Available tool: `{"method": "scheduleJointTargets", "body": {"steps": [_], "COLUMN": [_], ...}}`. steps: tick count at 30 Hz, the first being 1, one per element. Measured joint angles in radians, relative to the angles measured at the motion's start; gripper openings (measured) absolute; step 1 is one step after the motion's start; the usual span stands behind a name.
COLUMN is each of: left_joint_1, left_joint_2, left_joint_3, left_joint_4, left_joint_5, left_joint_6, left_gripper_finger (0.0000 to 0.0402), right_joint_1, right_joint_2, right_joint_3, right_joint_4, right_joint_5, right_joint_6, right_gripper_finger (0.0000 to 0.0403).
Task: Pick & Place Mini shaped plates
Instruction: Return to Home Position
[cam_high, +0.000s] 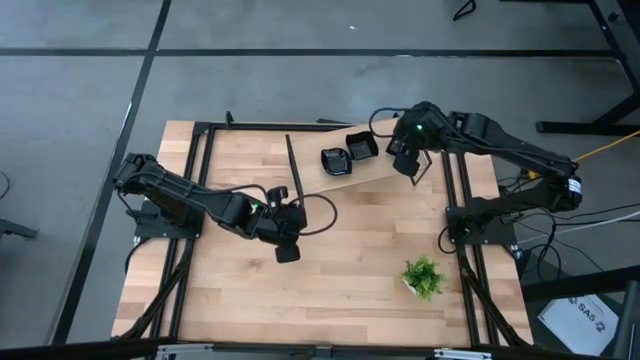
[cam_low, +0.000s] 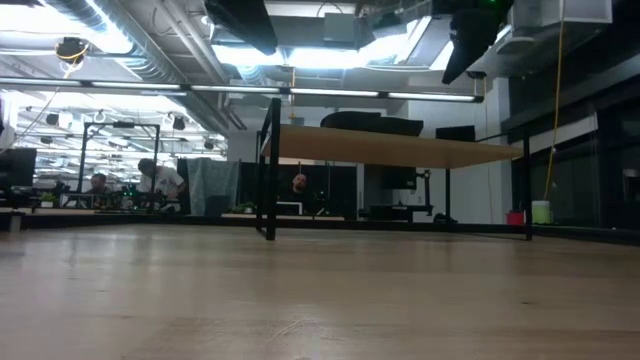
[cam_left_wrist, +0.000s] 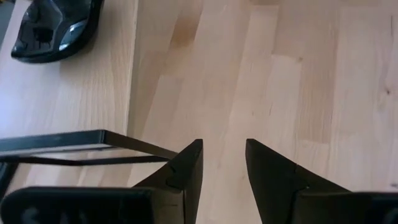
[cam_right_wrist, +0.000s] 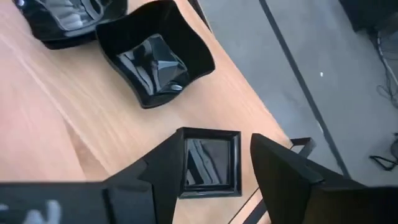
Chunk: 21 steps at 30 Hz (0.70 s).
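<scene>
Nearly home: plates on the shelf, both grippers empty

Seen from overhead, the raised shelf (cam_high: 378, 172) sits at about 12 to 1 o'clock on the table (cam_high: 330, 290), and every plate in view is on it. The right gripper (cam_right_wrist: 216, 140) hangs over the shelf's 2 o'clock end, fingers apart with nothing held. Directly under that gap lies the square plate (cam_right_wrist: 210, 167), close to the shelf's corner. Next to it is the wavy-edged square plate (cam_right_wrist: 155, 59), and past that the leaf-like plate (cam_right_wrist: 59, 15). How many dishes are nested in each pile cannot be told.

The left gripper (cam_left_wrist: 224, 146) is over bare table near the centre. Its fingers are likewise apart and empty, with the shelf's dark frame bar (cam_left_wrist: 81, 138) just beside one of them.

The main risk looks to be on the right. If that arm swings sideways before rising, a finger could clip the square plate's rim and push it off the nearby corner. It could also knock the square plate into the wavy-edged one. On the left, a turn toward the shelf could catch the frame bar and shake the whole board.

The dishes show glossy, empty insides and hold nothing but each other. The potted plant (cam_high: 423, 277) at 4 o'clock stands well apart from both arms.
</scene>
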Motion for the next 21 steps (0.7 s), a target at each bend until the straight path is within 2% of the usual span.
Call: {"method": "scheduleJointTargets", "body": {"steps": [5,8,10,15,17,21], "left_joint_1": [0.005,0.014,0.013,0.018,0.03,0.052], "left_joint_2": [-0.035,-0.113,-0.186,-0.383,-0.444,-0.545], "left_joint_3": [-0.002,-0.047,-0.128,-0.423,-0.533,-0.73], "left_joint_4": [-0.01,0.052,0.15,0.536,0.677,0.916], "left_joint_5": [0.009,0.054,0.077,0.172,0.237,0.325], "left_joint_6": [0.054,0.105,0.131,0.183,0.195,0.19], "left_gripper_finger": [0.0113,0.0112,0.0112,0.0115,0.0115,0.0113], "right_joint_1": [0.001,0.012,0.021,0.047,0.063,0.092], "right_joint_2": [-0.035,-0.103,-0.171,-0.406,-0.492,-0.639], "right_joint_3": [-0.005,-0.062,-0.126,-0.384,-0.493,-0.681], "right_joint_4": [-0.049,0.011,0.085,0.343,0.437,0.57], "right_joint_5": [-0.005,-0.062,-0.16,-0.418,-0.46,-0.476], "right_joint_6": [0.05,0.022,0.012,0.044,0.084,0.14], "right_gripper_finger": [0.0186,0.0186,0.0186,0.0186,0.0186,0.0186]}}
